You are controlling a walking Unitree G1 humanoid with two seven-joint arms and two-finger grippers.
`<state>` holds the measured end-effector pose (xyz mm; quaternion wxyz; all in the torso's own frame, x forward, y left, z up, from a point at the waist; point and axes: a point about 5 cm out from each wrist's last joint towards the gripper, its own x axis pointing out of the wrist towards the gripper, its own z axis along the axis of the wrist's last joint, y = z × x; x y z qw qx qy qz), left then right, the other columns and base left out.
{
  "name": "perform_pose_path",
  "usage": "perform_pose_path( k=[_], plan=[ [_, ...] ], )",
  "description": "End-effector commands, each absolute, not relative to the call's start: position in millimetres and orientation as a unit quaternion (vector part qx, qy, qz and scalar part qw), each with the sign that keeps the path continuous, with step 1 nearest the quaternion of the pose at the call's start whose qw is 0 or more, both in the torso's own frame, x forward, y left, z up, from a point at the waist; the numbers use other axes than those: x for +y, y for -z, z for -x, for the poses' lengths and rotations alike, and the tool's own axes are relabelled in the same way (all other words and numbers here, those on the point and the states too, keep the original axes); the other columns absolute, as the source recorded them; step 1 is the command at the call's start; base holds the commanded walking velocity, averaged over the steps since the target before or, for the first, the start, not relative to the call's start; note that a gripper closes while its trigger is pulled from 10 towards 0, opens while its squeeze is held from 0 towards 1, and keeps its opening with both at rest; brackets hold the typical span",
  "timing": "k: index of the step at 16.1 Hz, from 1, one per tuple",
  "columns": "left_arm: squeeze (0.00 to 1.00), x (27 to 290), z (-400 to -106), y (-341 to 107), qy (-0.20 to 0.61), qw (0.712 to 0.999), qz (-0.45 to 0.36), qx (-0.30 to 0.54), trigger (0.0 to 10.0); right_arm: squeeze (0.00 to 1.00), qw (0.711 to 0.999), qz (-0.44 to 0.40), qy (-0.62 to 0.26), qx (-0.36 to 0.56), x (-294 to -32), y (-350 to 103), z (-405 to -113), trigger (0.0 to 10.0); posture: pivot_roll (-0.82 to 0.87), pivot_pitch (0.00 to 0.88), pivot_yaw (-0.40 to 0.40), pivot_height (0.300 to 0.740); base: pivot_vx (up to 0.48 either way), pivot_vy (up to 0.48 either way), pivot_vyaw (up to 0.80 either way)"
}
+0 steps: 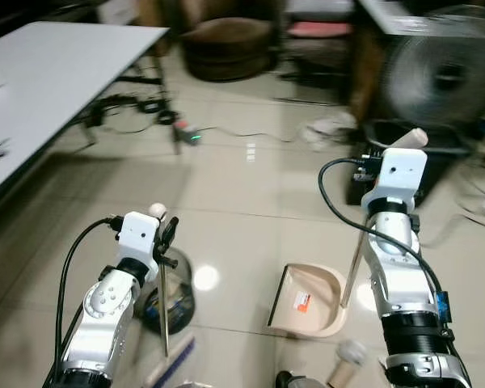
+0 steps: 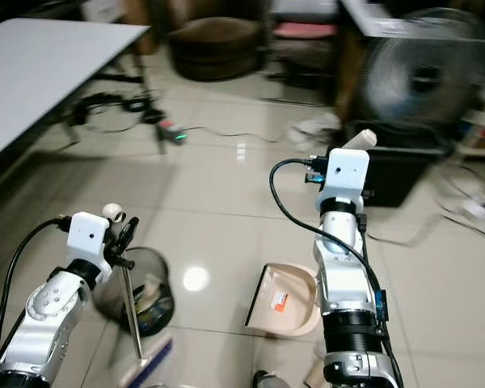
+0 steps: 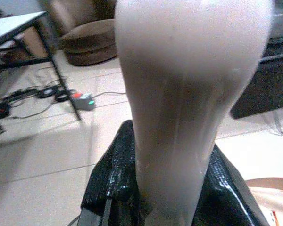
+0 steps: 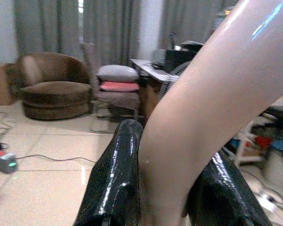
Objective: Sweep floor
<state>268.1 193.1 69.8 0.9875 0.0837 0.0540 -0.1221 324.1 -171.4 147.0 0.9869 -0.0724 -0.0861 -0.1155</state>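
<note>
- Glossy beige floor tiles (image 1: 250, 194) cover the room, and a ceiling light reflects on them between the two arms.
- At the robot's left stands a white table (image 1: 56, 73); by its legs, cables and a power strip (image 1: 187, 132) with a green light lie on the floor.
- A brown armchair (image 1: 226, 44) stands at the back, and a large round fan (image 1: 440, 77) stands at the back right, above a black box (image 1: 404, 158).
- The left gripper (image 1: 168, 234) is low at the left, and it is clamped on the broom handle (image 1: 162, 303), a thin metal rod with a pale rounded cap (image 1: 156, 210) at the top.
- In the left wrist view the pale cap (image 3: 188, 94) sits between the two black fingers (image 3: 111, 183), which press on it from both sides.
- The broom head (image 1: 171, 364), with blue bristles, is on the floor at the bottom of the picture, just beside a black mesh waste bin (image 1: 171, 299) with some rubbish in it.
- The right gripper (image 1: 400, 158) is higher at the right and is closed around the pale grip (image 1: 410, 139) of the dustpan handle (image 1: 354, 263), which goes down at a slant.
- The right wrist view shows this grip (image 4: 203, 122) held tight between the black fingers (image 4: 115, 179).
- The beige dustpan (image 1: 309, 301) rests on the floor between the arms, nearer to the right one, with a small orange and white label (image 1: 302, 303) inside.
- The open side of the dustpan faces toward the broom and the bin.
</note>
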Motion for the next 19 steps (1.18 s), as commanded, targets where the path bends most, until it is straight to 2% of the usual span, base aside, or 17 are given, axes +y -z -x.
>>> perform_pose_path(
  k=[1, 7, 10, 19],
  plan=[
    [0.0, 190.5, -269.8, -78.6, 0.134, 0.986, -0.09, 0.036, 10.0, 0.0, 0.988, 0.069, 0.107, -0.091, -166.0, -150.5, -322.4, 10.0, 0.01, 0.0, 0.035, 0.74, 0.0, 0.0, -0.8],
    [0.0, 190.9, -275.9, -87.8, 0.117, 0.99, -0.081, 0.014, 10.0, 0.0, 0.993, 0.073, 0.069, -0.061, -154.6, -142.4, -318.3, 10.0, 0.01, 0.0, 0.041, 0.74, 0.0, 0.0, -0.8],
    [0.0, 192.4, -290.2, -97.1, 0.086, 0.992, -0.097, 0.0, 10.0, 0.0, 0.99, 0.105, 0.064, -0.065, -156.2, -145.9, -317.3, 10.0, 0.0, 0.0, 0.048, 0.74, 0.0, -0.092, -0.71],
    [0.0, 183.3, -302.7, -103.6, 0.086, 0.99, -0.112, -0.007, 10.0, 0.0, 0.995, 0.09, 0.011, -0.044, -141.3, -137.6, -316.3, 10.0, 0.01, 0.007, 0.039, 0.74, 0.0, -0.48, 0.0]
  ],
)
